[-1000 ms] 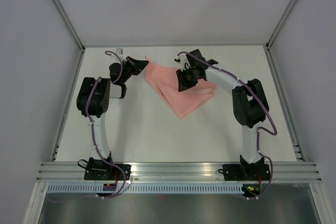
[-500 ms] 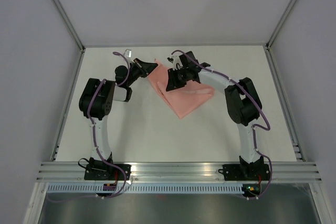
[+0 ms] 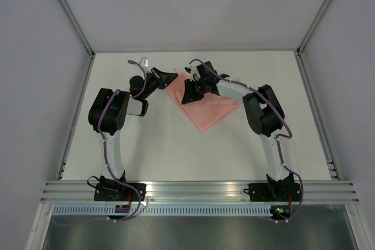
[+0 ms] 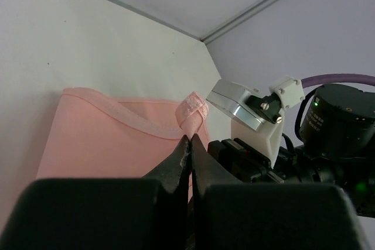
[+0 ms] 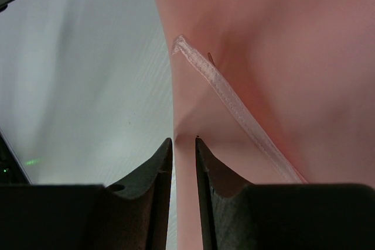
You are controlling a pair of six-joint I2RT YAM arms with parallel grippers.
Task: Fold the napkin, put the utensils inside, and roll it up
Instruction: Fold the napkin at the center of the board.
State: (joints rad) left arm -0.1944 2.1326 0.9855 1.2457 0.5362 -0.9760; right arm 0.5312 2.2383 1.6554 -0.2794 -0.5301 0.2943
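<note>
Napkin [image 3: 205, 112]: glossy pink satin, stitched hem

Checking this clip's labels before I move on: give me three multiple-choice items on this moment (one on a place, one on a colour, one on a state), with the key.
1. Where on the table does the napkin lie?
A. at the near edge
B. in the far half
C. hanging off the left side

2. What colour is the napkin?
A. pale pink
B. dark blue
C. green

3. How is the left gripper?
A. wide open over bare table
B. shut on a fork
C. shut on the napkin

Key:
1 B, the top view shows the cloth in the far half of the table.
2 A, all three views show pale pink cloth.
3 C, the left wrist view shows it closed with the cloth's edge pinched in it.
</note>
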